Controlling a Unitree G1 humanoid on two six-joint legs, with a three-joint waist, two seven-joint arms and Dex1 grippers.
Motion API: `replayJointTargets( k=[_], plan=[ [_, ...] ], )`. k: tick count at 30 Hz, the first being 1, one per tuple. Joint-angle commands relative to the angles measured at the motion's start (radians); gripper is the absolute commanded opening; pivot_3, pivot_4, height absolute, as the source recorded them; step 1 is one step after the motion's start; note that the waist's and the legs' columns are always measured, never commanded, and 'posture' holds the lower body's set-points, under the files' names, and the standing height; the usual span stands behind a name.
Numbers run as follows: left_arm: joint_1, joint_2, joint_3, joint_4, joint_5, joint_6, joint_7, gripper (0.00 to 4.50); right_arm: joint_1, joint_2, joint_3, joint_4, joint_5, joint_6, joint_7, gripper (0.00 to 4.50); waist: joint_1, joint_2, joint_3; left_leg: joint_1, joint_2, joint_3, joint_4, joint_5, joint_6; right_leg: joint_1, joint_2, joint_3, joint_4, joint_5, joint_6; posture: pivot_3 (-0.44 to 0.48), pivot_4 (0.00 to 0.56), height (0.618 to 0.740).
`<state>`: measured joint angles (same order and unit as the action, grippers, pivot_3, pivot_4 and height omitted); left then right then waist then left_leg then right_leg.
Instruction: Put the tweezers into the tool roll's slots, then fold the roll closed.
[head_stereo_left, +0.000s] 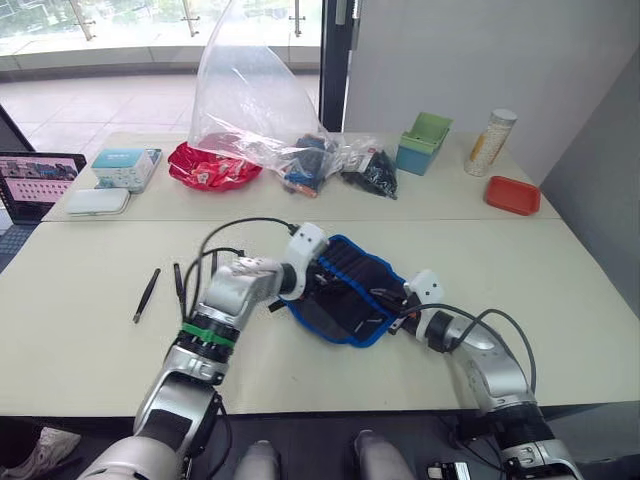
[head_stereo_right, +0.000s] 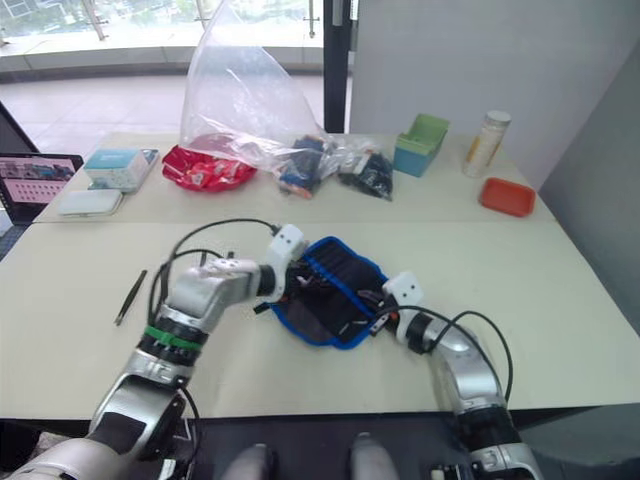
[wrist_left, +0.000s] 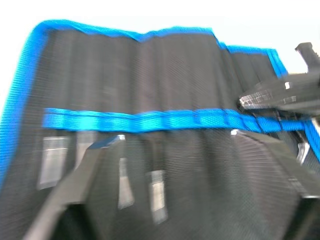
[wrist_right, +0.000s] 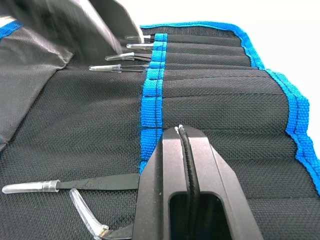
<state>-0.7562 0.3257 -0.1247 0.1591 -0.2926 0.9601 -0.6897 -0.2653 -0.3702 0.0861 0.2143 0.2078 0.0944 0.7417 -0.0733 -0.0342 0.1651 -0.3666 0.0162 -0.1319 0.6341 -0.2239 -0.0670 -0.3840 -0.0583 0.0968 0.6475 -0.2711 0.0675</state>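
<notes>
The tool roll (head_stereo_left: 350, 285) lies unrolled at mid table, dark fabric with blue edging. My left gripper (wrist_left: 175, 137) hovers open over its left part, fingers (wrist_left: 95, 160) spread above the fabric. My right gripper (wrist_right: 180, 131) is shut at the roll's right edge, its tip resting by the blue band over the slots (wrist_right: 210, 65). Four tweezers (wrist_right: 122, 56) with clear tip caps sit in the far slots. Two more tweezers (wrist_right: 70, 185) lie on the roll beside and beneath my right fingers. Several loose tweezers (head_stereo_left: 146, 295) lie on the table to the left.
Along the back of the table stand a large clear plastic bag (head_stereo_left: 250, 90), red packets (head_stereo_left: 210, 165), a black bag of parts (head_stereo_left: 370, 172), a green box (head_stereo_left: 422, 143), a canister (head_stereo_left: 491, 142) and a red tray (head_stereo_left: 512, 194). A tablet (head_stereo_left: 35, 182) sits far left.
</notes>
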Motion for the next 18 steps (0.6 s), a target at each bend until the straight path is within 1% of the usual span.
replayJointTargets(
  k=[1,4,7,8,10,11,13,16,18],
  plan=[
    [-0.051,0.080,0.130,-0.065,-0.058,0.010,-0.013,4.48,0.037,0.010,0.078,0.123,-0.059,0.040,0.033,0.00,-0.003,0.000,0.000,0.000,0.000,0.000,0.000,0.000,0.000,0.000,0.000,0.000,0.000,0.000,0.000,0.000,0.150,0.740],
    [-0.033,0.151,0.240,-0.068,-0.081,-0.002,0.017,4.48,0.019,0.017,0.079,0.140,-0.058,0.027,0.048,0.00,-0.010,0.000,0.000,0.001,0.001,0.000,-0.001,0.000,0.000,0.000,0.000,0.000,0.000,0.000,0.000,0.000,0.150,0.740],
    [0.054,0.221,0.360,-0.091,-0.087,-0.090,0.030,4.48,0.005,0.022,0.080,0.152,-0.054,0.017,0.064,0.00,-0.020,0.000,0.000,0.003,0.001,0.000,-0.002,0.000,-0.001,0.000,0.000,0.000,0.000,0.000,0.000,0.000,0.150,0.740],
    [0.086,0.231,0.410,-0.102,-0.098,-0.123,0.035,4.48,0.000,0.023,0.082,0.157,-0.054,0.015,0.071,0.00,-0.024,0.000,0.000,0.003,0.001,0.001,-0.003,0.001,-0.001,0.001,0.000,0.001,0.000,0.000,0.000,0.000,0.150,0.740],
    [0.138,0.211,0.536,-0.125,-0.154,-0.186,0.064,4.48,-0.010,0.026,0.092,0.173,-0.060,0.012,0.085,0.00,-0.024,0.000,0.000,0.005,0.002,0.001,-0.007,0.002,-0.003,0.000,0.000,0.001,0.000,0.000,-0.001,0.000,0.150,0.740],
    [0.175,0.202,0.580,-0.146,-0.169,-0.223,0.074,4.48,-0.015,0.027,0.098,0.182,-0.064,0.010,0.092,0.00,-0.024,-0.002,0.000,0.005,0.002,0.001,-0.007,0.002,-0.003,0.000,0.001,0.001,0.000,0.000,-0.001,0.000,0.150,0.740],
    [0.265,0.193,0.632,-0.194,-0.175,-0.299,0.082,4.48,-0.026,0.030,0.107,0.200,-0.070,0.004,0.105,0.00,-0.025,-0.004,0.000,0.005,0.003,0.000,-0.007,0.002,-0.003,0.000,0.001,0.000,0.000,0.001,-0.002,0.000,0.150,0.740],
    [0.427,0.199,0.664,-0.264,-0.122,-0.409,0.108,4.48,-0.043,0.034,0.114,0.220,-0.077,-0.001,0.127,0.00,-0.028,-0.005,-0.001,0.007,0.003,0.002,-0.007,0.002,-0.004,0.001,0.001,0.001,-0.001,0.001,-0.002,0.000,0.150,0.740],
    [0.547,0.205,0.686,-0.304,-0.096,-0.452,0.126,4.48,-0.055,0.035,0.118,0.235,-0.082,-0.006,0.144,0.00,-0.028,-0.005,-0.001,0.012,0.005,0.005,-0.009,0.002,-0.004,0.003,0.001,0.002,-0.001,0.001,-0.003,0.000,0.150,0.740]
  ],
)
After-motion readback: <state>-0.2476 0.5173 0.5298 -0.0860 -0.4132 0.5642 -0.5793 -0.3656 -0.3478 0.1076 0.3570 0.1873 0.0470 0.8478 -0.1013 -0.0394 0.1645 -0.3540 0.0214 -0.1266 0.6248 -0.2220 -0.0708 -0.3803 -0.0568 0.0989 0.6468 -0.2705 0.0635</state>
